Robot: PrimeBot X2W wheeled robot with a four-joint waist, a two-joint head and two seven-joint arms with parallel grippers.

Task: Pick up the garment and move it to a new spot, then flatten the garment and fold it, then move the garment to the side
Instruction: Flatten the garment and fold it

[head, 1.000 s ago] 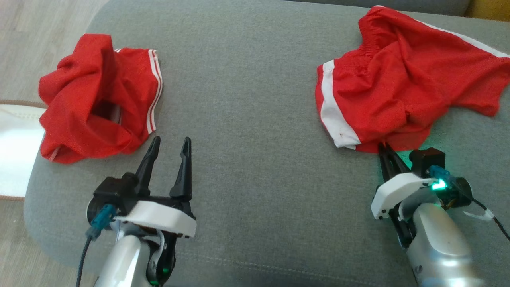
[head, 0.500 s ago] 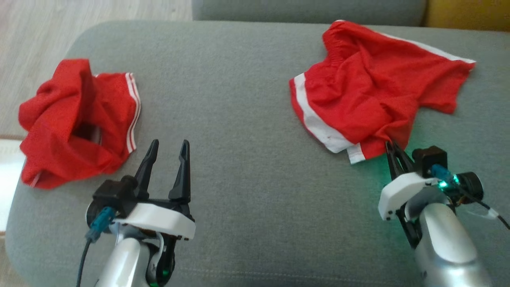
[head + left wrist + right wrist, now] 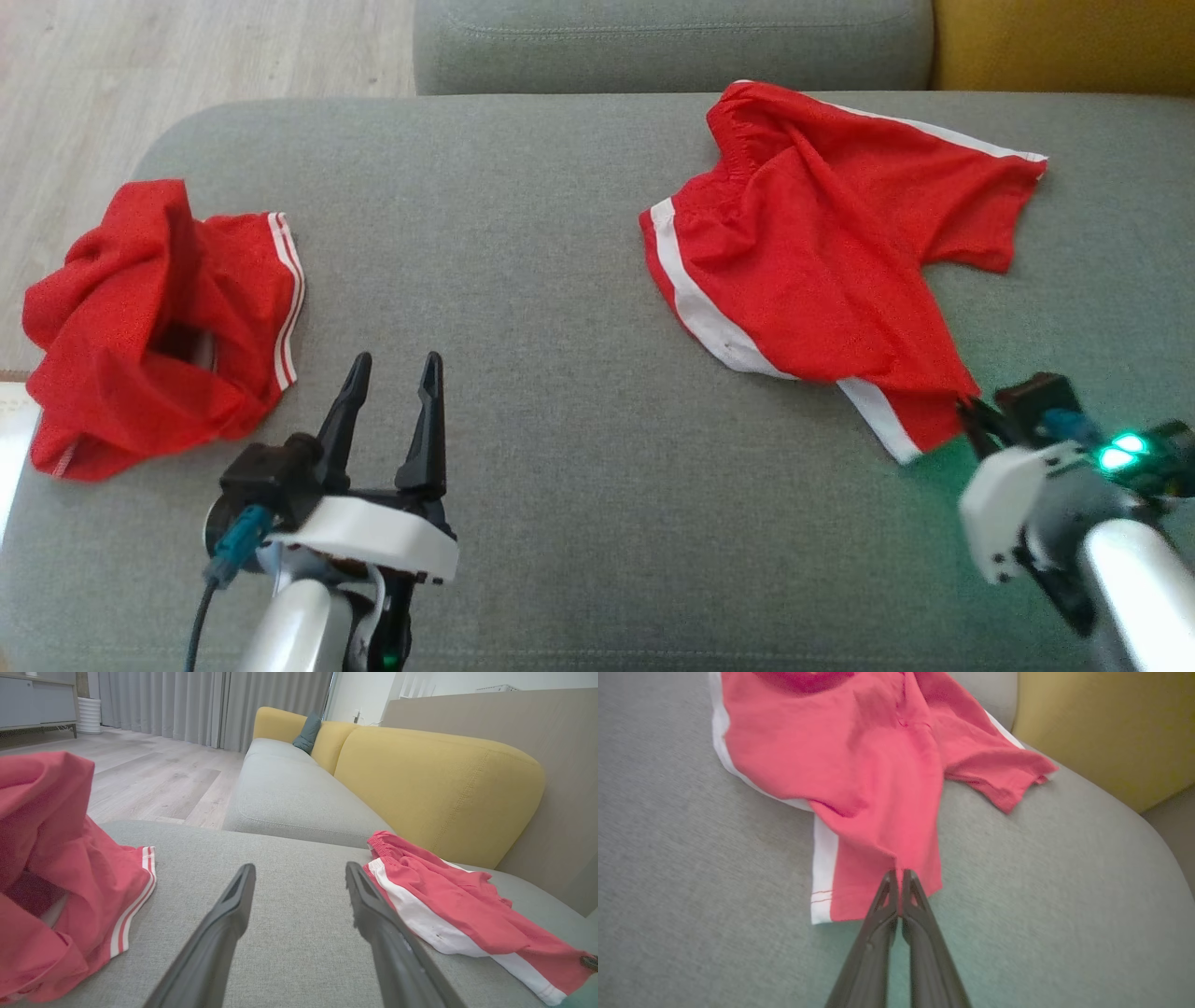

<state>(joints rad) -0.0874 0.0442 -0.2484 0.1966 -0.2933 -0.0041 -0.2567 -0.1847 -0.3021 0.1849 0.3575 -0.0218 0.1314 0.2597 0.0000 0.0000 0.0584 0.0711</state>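
On the grey sofa seat [image 3: 523, 280], head view: the right gripper [image 3: 971, 411] is pinching the near hem of the red shorts [image 3: 822, 252], lying right of centre. Left wrist view: the left gripper [image 3: 299, 872] is hovering wide and empty. Right wrist view: cloth is fanning from the pinch. Probably the moving step; next, letting it go on the seat.

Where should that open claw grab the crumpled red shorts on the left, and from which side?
Probably the striped hem of the crumpled red shorts, coming in from the robot's right, low along the cushion. That edge lies thin and fairly flat, facing the left claw. The rest is bunched into thick folds that would be harder to pinch cleanly.
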